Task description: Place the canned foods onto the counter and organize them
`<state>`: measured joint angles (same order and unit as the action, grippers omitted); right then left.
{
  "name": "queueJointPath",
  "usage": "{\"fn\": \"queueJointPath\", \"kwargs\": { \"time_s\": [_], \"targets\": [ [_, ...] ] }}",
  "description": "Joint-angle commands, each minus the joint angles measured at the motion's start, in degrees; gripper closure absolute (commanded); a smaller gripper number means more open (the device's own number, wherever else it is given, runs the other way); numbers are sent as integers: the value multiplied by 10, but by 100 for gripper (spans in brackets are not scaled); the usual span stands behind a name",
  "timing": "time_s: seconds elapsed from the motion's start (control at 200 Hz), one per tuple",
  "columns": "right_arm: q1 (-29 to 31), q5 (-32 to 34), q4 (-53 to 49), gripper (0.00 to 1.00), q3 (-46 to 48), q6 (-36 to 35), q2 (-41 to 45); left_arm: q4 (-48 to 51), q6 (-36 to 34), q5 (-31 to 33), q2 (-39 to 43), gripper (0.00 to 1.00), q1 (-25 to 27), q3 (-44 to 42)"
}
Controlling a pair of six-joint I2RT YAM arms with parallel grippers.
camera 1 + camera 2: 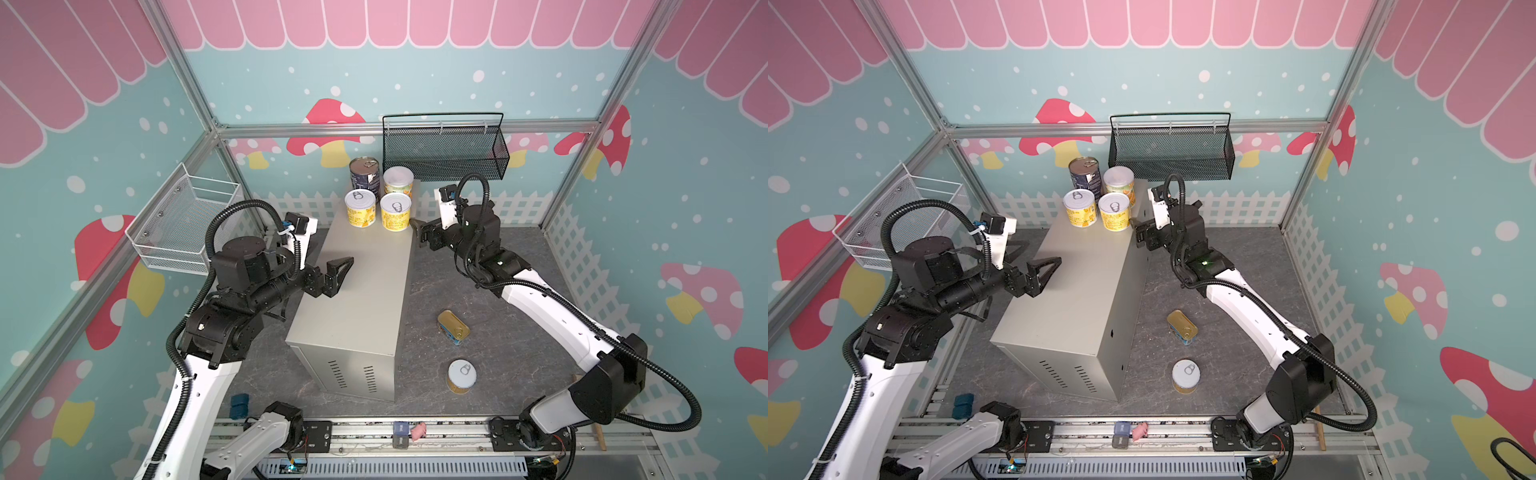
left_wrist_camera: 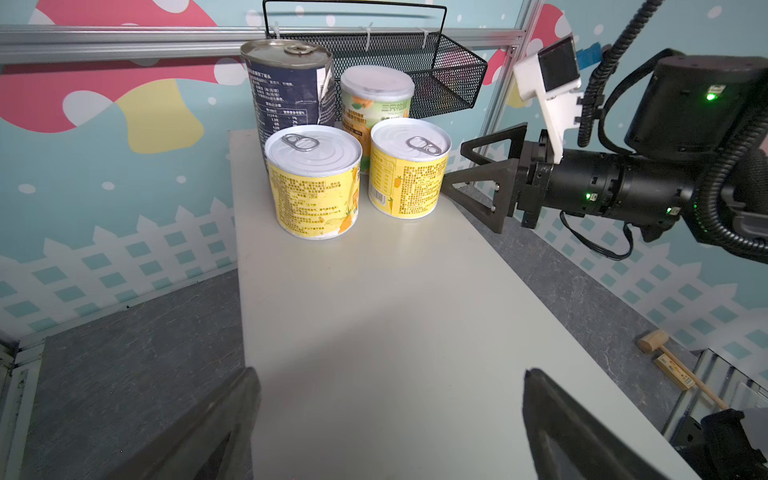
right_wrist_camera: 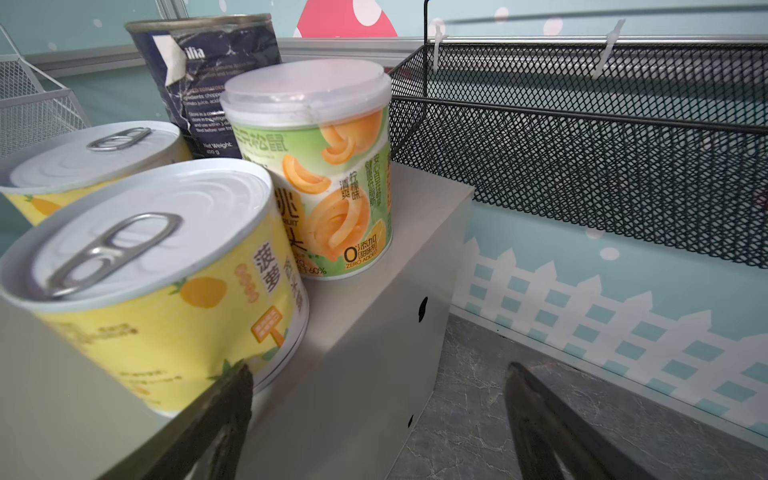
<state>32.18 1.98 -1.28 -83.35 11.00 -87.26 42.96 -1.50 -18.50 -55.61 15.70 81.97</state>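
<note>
four tins (image 1: pixel 360 208) crowd the far end of the long beige-grey metal counter (image 1: pixel 361 299); beside them the right gripper (image 1: pixel 417 228) gapes empty, the left gripper (image 1: pixel 343 274) spread over the counter's middle. next, likely: lift the flat gold-topped rectangular tin (image 1: pixel 454 327) or short yellow can (image 1: pixel 461 376) off the floor (image 1: pixel 432 282) to its right.

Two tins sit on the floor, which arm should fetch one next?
Right, probably: the gold-topped tin and yellow can lie on its side of the counter; the left hand is opposite.
</note>
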Motion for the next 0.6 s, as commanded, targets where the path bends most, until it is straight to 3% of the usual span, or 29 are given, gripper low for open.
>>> {"fn": "queueJointPath", "kwargs": {
  "time_s": [0.0, 0.595],
  "targets": [
    [-3, -3, 4, 5, -17, -5, -8, -7, -2, -11, 0, 1, -5, -5],
    [-5, -4, 3, 4, -9, -6, -3, -8, 0, -13, 1, 1, -7, -6]
  ]
}}
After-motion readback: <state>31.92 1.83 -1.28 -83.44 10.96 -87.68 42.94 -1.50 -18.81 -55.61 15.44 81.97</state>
